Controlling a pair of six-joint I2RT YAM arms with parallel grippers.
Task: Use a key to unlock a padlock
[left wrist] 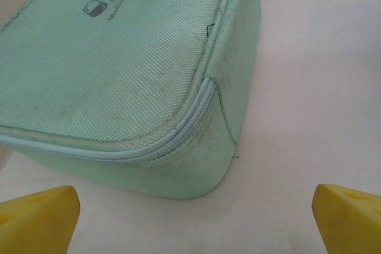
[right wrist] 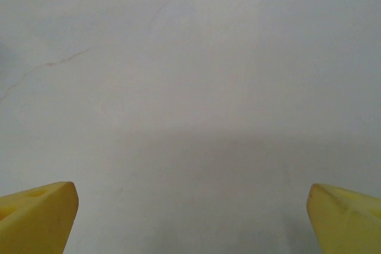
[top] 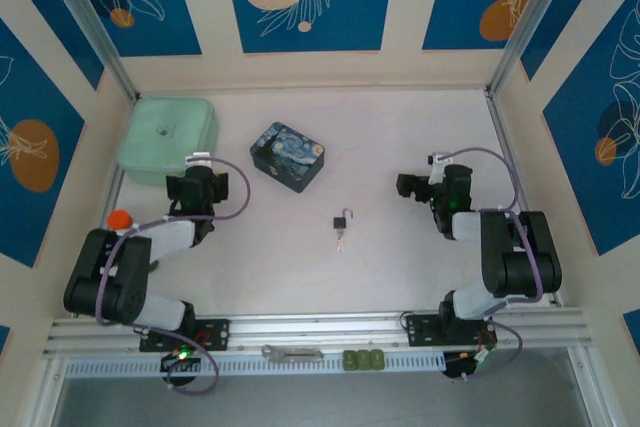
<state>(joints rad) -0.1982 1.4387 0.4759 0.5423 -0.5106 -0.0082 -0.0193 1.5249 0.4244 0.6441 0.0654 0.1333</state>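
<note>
The tiny dark padlock point(top: 343, 219) with a thin silver shackle lies in the middle of the table. The small pale key point(top: 340, 239) lies just in front of it, touching or nearly touching. My left gripper point(top: 197, 163) hovers far to the left of the padlock. In the left wrist view it point(left wrist: 193, 224) stands open, with bare table between its yellow fingertips point(left wrist: 41, 218). My right gripper point(top: 435, 172) is to the right of the padlock. The right wrist view has it point(right wrist: 190, 221) open over bare white table, nothing between the fingertips point(right wrist: 345, 215).
A mint green zip case point(top: 167, 133) sits at the back left, its corner point(left wrist: 196, 165) just ahead of the left fingers. A starry-night tin point(top: 289, 156) lies behind the padlock. An orange knob point(top: 120, 219) is by the left arm. A grey tool point(top: 292, 353) and green blocks point(top: 363, 359) rest on the front rail.
</note>
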